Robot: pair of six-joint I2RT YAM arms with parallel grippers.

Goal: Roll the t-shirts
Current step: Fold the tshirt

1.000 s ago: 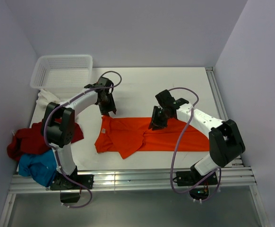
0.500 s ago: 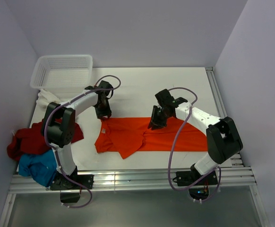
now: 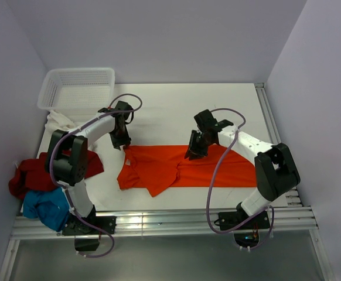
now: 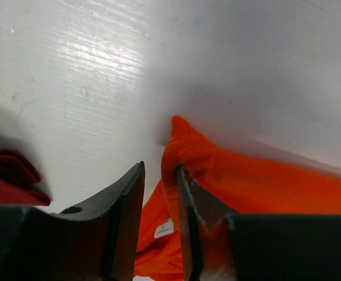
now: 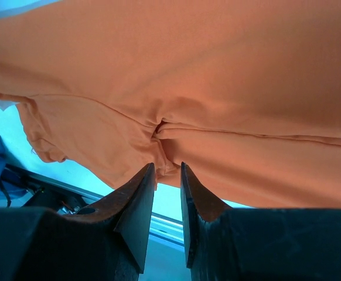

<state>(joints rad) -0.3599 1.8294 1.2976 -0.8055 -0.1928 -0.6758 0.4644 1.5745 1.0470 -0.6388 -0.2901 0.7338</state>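
The orange t-shirt (image 3: 205, 172) lies spread across the middle of the table, with its collar end at the left. My left gripper (image 3: 124, 144) stands at the shirt's far left corner. Its jaws are narrowly open around the collar edge (image 4: 171, 153), which rests against one finger with bare table beside it. My right gripper (image 3: 192, 154) is at the middle of the far edge, partly open over a bunched fold of the orange cloth (image 5: 217, 70). A dark red t-shirt (image 3: 33, 172), a blue one (image 3: 47, 205) and a white one (image 3: 58, 121) lie piled at the left.
A white mesh basket (image 3: 77, 69) stands at the back left corner. Metal rails (image 3: 159, 222) run along the near edge and another along the right side. Walls close in the table on the left, back and right.
My left gripper has slid left and a little nearer, onto the shirt's collar corner, and its jaws have narrowed. The right gripper has hardly moved and is still partly open.
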